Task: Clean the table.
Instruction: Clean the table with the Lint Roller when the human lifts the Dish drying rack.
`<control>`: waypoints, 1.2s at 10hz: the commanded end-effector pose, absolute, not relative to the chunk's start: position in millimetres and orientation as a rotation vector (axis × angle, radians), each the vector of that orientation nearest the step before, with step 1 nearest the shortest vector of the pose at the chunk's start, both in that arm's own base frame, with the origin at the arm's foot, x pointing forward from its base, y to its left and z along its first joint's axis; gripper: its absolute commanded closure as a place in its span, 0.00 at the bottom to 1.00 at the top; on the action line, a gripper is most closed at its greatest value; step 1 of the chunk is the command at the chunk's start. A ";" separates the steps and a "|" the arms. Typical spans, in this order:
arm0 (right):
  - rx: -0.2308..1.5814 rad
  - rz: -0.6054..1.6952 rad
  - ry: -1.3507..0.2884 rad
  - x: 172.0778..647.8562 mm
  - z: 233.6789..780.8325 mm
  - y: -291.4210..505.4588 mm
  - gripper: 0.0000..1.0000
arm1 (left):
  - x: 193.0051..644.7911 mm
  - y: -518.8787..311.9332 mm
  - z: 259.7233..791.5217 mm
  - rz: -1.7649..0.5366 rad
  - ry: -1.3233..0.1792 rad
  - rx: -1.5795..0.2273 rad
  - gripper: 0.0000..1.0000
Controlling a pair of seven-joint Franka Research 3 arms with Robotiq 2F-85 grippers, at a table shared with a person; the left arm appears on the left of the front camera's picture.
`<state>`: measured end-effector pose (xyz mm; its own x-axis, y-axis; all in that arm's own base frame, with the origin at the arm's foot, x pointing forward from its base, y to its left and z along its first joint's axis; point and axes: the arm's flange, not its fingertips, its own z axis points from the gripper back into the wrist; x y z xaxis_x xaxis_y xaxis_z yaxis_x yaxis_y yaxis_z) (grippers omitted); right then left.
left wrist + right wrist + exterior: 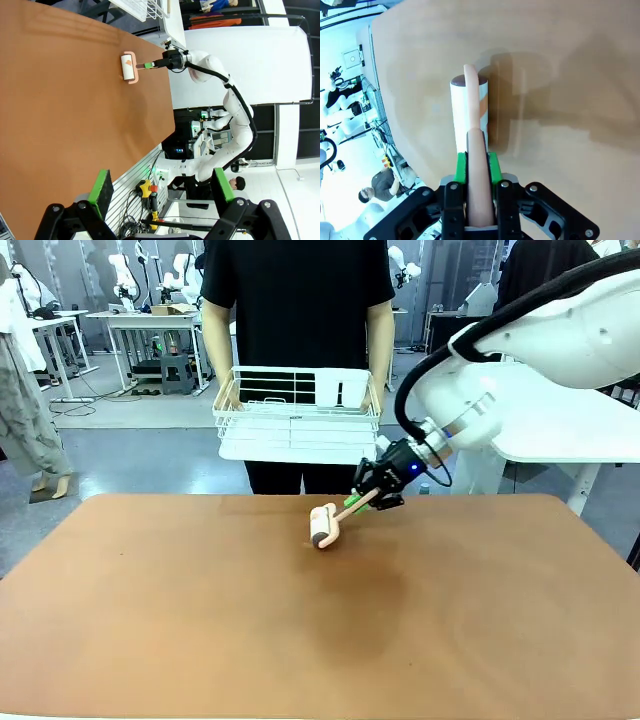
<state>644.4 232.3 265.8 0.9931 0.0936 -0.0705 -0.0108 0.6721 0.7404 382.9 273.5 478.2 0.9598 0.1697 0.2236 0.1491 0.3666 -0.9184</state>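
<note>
Right fingers (461,167), angled down, pinch roller (469,107) on table (560,75).

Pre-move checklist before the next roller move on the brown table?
1. Grip: right gripper shut on the pink handle of the white-roll lint roller: ok.
2. Roll contact with the matte terracotta table: looks seated, but cannot tell.
3. Stroke path toward the robot unobstructed: ok.
4. Left gripper open, far from the roller: ok.
5. Person's white wire rack held beyond the table's far edge: ok.
6. Dirt left to clean: cannot tell.
</note>
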 end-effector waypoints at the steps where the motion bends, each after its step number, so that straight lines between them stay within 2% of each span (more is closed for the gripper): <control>1: 0.713 0.058 0.159 625.6 231.3 220.0 0.79 | 378.9 273.9 479.0 0.007 -0.314 -1.205 0.00; 6: 0.728 0.073 0.082 608.1 266.6 209.8 0.79 | 378.9 273.9 479.0 0.007 -0.314 -1.205 0.00; 8: 0.778 0.111 0.088 598.6 301.9 195.2 0.79 | 378.9 273.9 479.0 0.007 -0.314 -1.205 0.00; 9: 0.731 0.182 0.089 587.6 332.3 188.1 0.79 | 378.9 273.9 479.0 0.007 -0.314 -1.205 0.00; 12: 0.296 0.208 0.076 521.3 420.5 150.4 0.79 | 378.9 273.9 479.0 0.007 -0.314 -1.205 0.00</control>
<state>549.8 158.2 395.3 0.9706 0.2378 -0.0366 -0.1972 0.8736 0.4449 382.6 273.8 478.2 0.9597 0.1706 0.2235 0.1487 0.3666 -0.9184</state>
